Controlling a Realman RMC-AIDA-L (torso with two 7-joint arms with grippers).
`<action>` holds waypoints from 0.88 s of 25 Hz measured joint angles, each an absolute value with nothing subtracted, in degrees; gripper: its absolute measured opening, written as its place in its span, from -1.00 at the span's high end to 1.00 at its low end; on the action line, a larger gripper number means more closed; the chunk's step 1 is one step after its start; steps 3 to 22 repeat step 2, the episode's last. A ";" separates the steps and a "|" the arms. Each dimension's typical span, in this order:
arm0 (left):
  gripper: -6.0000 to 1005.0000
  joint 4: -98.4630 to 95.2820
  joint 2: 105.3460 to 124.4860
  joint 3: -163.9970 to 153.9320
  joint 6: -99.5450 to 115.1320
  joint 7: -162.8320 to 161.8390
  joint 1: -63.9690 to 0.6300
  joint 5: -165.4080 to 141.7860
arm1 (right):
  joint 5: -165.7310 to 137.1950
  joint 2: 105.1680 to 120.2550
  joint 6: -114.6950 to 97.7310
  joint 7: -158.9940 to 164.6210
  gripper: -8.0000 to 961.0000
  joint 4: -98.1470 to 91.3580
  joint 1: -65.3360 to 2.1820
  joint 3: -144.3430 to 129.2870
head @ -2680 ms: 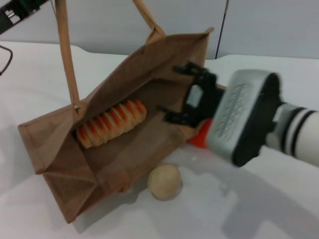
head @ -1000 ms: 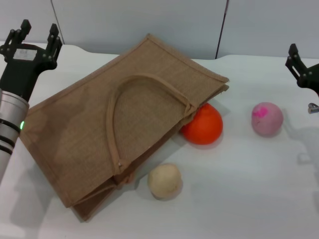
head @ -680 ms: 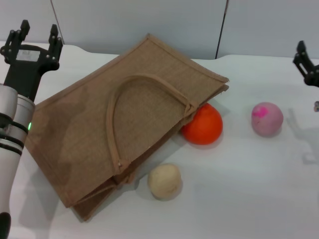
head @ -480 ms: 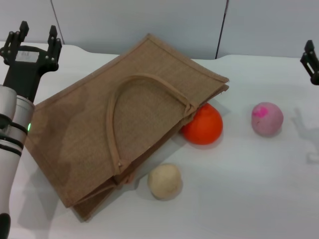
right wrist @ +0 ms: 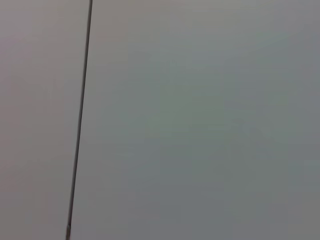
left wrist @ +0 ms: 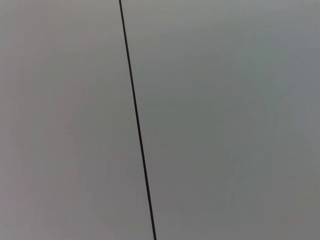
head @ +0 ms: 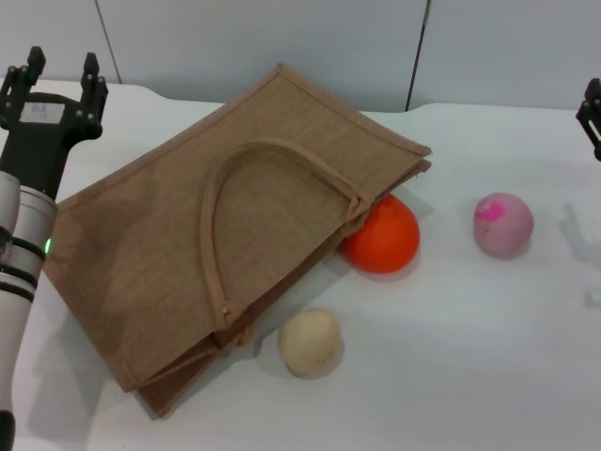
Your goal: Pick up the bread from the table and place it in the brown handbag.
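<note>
A plain grey wall with a thin dark seam stands behind the white table (head: 451, 376); both wrist views show only this wall.

The largest thing is the brown handbag (head: 150, 254). It lies flat on its side, collapsed, with one looped strap handle (head: 218, 202) resting on its upper face. Its long side runs from the near left to the far right of the table. The bread is not visible anywhere on the table. I judge that it is inside the closed bag, but the pictures cannot confirm this, so I cannot tell which way the loaf points or how its long axis lies.

Next in size is the left arm, raised at the left edge of the head view. The left gripper (head: 58, 70) points level towards the wall with its two fingers apart and nothing between them. Of the right gripper (head: 592, 111) only a dark piece shows at the right edge, and I cannot tell whether it is open or closed.

An orange fruit (head: 381, 235) touches the bag's right edge. A pink ball (head: 503, 224) lies well apart on the right, and a beige ball (head: 310, 342) sits just beside the bag's near corner.

The task seems finished. To do this last step well, both arms should retreat high and wide, without catching the handle or pushing the fruit.
</note>
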State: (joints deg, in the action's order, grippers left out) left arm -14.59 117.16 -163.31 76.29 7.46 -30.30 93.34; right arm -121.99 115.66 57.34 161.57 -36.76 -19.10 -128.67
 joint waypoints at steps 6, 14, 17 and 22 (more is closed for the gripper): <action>-0.20 -14.59 117.16 -163.30 76.62 7.47 -30.19 93.35 | -121.99 115.66 57.36 161.55 -0.84 -36.75 -19.15 -128.73; -0.20 -14.59 117.16 -163.30 76.62 7.47 -30.19 93.35 | -121.99 115.66 57.36 161.55 -0.84 -36.75 -19.15 -128.73; -0.20 -14.59 117.16 -163.30 76.62 7.47 -30.19 93.35 | -121.99 115.66 57.36 161.55 -0.84 -36.75 -19.15 -128.73; -0.20 -14.59 117.16 -163.30 76.62 7.47 -30.19 93.35 | -121.99 115.66 57.36 161.55 -0.84 -36.75 -19.15 -128.73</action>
